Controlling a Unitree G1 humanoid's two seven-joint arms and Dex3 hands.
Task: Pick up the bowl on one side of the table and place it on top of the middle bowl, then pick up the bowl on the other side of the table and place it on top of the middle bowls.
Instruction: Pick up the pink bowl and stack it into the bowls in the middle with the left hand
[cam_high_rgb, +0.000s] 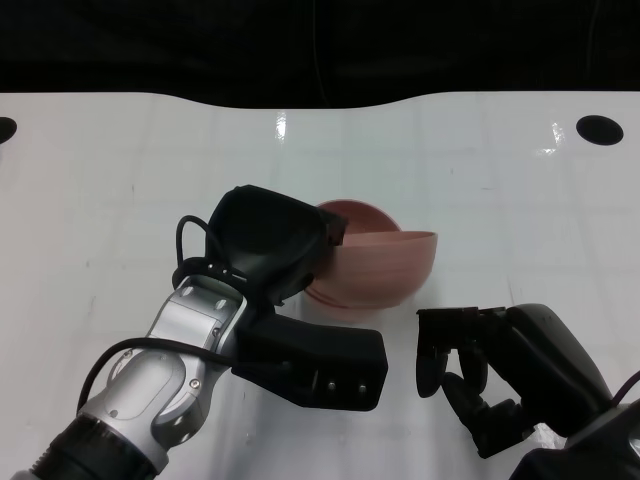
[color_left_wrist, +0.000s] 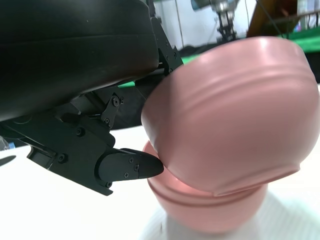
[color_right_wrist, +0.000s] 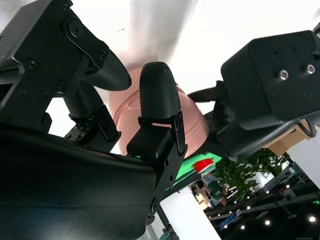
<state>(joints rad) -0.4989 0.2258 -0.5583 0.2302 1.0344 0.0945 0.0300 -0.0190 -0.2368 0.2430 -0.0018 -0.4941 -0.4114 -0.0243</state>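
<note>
I am seeing my left hand (cam_high_rgb: 268, 240) gripping the top bowl (cam_high_rgb: 385, 262) by its near rim, its fingers (color_left_wrist: 131, 167) clamped against the bowl's outer wall. That bowl is tilting, its mouth leaning away from the fingers, and it is held over the stacked bowls (color_left_wrist: 210, 212) beneath it. My right hand (cam_high_rgb: 487, 375) is hovering just beside the stack, holding nothing, its fingers (color_right_wrist: 159, 92) apart. Everything is sitting on a glossy white desk (cam_high_rgb: 120, 190), with dark space behind its far edge.
</note>
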